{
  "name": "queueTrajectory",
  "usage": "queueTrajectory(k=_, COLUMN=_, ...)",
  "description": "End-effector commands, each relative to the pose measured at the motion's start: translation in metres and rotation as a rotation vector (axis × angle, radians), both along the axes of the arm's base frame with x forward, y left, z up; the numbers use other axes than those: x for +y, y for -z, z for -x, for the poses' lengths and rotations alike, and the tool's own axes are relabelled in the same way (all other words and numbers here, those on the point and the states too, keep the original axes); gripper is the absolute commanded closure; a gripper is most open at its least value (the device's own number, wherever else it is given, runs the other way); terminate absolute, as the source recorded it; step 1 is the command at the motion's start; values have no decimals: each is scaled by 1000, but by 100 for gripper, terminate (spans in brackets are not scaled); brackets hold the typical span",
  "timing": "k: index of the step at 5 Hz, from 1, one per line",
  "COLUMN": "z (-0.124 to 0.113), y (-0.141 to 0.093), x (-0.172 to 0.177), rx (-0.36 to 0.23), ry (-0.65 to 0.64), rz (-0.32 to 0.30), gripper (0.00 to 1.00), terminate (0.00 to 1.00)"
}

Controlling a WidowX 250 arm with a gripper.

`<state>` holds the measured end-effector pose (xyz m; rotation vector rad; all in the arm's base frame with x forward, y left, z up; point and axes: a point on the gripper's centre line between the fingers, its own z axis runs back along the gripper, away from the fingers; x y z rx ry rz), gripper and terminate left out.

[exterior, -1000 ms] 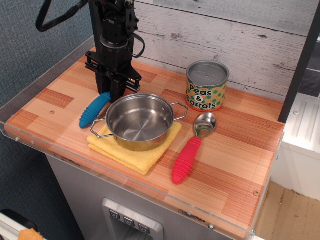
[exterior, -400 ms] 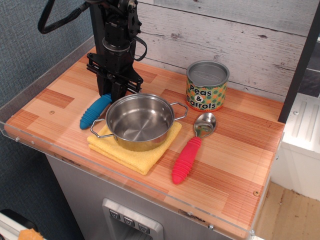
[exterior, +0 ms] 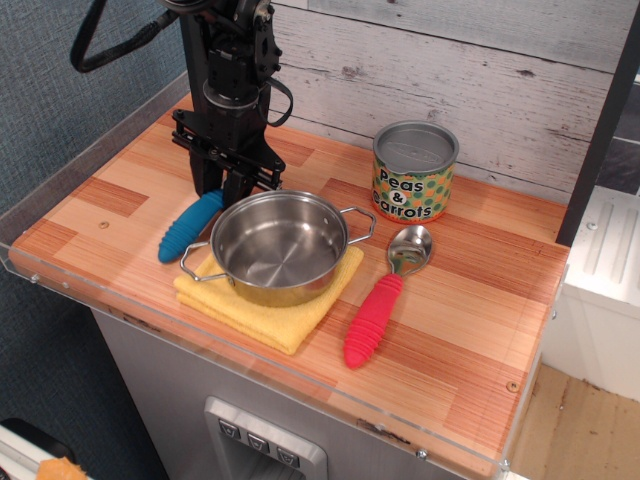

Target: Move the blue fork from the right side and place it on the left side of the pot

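The blue fork (exterior: 189,226) lies flat on the wooden table, left of the pot (exterior: 278,246). Only its ribbed blue handle shows; the tines are hidden behind my gripper. The shiny steel pot sits on a yellow cloth (exterior: 262,308), its left loop handle close to the fork's handle. My gripper (exterior: 223,190) hangs slightly tilted over the fork's far end, at the pot's back-left rim. Its black fingers (exterior: 208,182) stand apart, and the fork rests on the table rather than in them.
A "Peas & Carrots" tin can (exterior: 414,171) stands at the back right. A red-handled spoon (exterior: 385,297) lies right of the pot. A clear raised lip (exterior: 70,150) edges the table's left and front. A plank wall (exterior: 450,70) is behind.
My gripper has barely moved and is still over the fork's end. The fork stays on the table. The pot and cloth have shifted a little toward the front left.
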<state>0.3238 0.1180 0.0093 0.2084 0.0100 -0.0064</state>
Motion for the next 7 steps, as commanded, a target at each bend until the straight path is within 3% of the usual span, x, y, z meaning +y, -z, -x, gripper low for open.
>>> queueTrajectory(k=1, z=4, y=-22, x=2, rx=-33, ry=1, rz=-11, gripper=0, terminate=0)
queueTrajectory(k=3, z=3, y=-40, x=6, rx=-72, ry=-16, rz=-4, gripper=0, terminate=0)
queueTrajectory(k=6, z=7, y=-96, x=2, rx=-190, ry=-86, rz=-18, gripper=0, terminate=0)
queueTrajectory(k=7, z=13, y=-112, x=-15, rx=-209, ry=-77, rz=14, gripper=0, terminate=100)
